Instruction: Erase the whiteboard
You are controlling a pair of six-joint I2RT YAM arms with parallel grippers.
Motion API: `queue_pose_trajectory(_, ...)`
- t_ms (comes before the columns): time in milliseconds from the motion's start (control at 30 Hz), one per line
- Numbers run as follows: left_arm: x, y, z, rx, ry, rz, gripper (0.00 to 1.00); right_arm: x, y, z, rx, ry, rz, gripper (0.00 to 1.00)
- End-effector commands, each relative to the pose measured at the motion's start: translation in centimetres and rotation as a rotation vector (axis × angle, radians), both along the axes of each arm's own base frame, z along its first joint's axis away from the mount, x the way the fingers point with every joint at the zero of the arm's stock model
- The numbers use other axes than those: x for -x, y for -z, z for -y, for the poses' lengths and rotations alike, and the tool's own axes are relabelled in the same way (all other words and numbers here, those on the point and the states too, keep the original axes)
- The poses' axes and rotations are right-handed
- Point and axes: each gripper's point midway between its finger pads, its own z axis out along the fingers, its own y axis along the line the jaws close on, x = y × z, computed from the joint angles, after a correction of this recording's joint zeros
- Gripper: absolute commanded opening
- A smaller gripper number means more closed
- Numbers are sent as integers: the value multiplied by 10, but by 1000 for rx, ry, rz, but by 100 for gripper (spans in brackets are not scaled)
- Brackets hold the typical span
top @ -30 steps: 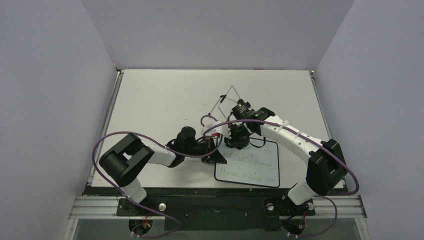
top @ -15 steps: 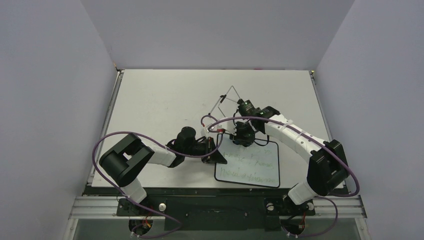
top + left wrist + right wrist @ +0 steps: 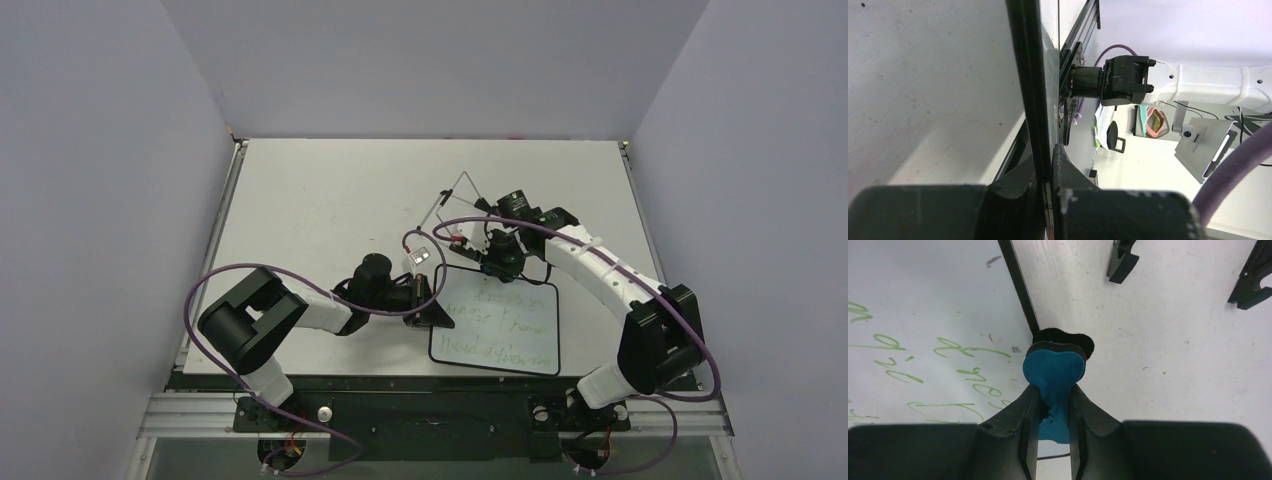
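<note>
The whiteboard [image 3: 497, 322] is held up off the table near the table's front edge, with green handwritten lines across it. My left gripper [image 3: 433, 303] is shut on its left edge; in the left wrist view the black frame [image 3: 1027, 75] runs between the closed jaws of that gripper [image 3: 1048, 175]. My right gripper [image 3: 503, 260] is shut on the blue-and-black eraser [image 3: 1054, 369] at the board's far edge. In the right wrist view the eraser sits right at the board's black frame, with the written board surface [image 3: 923, 315] to its left.
The wire easel stand [image 3: 456, 198] stands just beyond the board; two of its black feet [image 3: 1122, 260] show in the right wrist view on the bare table. A purple cable loops over both arms. Grey walls enclose the table on three sides.
My right gripper has slid the eraser to the right and slightly away, from the board's upper left to its far edge. The top line of writing now shows. The left arm has not moved.
</note>
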Motion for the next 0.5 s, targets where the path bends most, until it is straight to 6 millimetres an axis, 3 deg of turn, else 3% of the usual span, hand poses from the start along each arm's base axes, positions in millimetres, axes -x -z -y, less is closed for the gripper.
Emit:
queue_pose_trajectory(0,-3,-28,6,88,18,140,0,0,-35,-14,-162,2,31,0)
queue_pose_trajectory(133,-3,-27,6,85,16,141,0,25,-45,-19,-235,-106,-4,0)
queue_pose_trajectory(333,-2,-29,7,89,19,144,0,31,-14,-11,-83,-121,-36,0)
queue_pose_trajectory(467,-2,-30,7,87,17,148,0,37,-3,-14,-8,-161,-33,0)
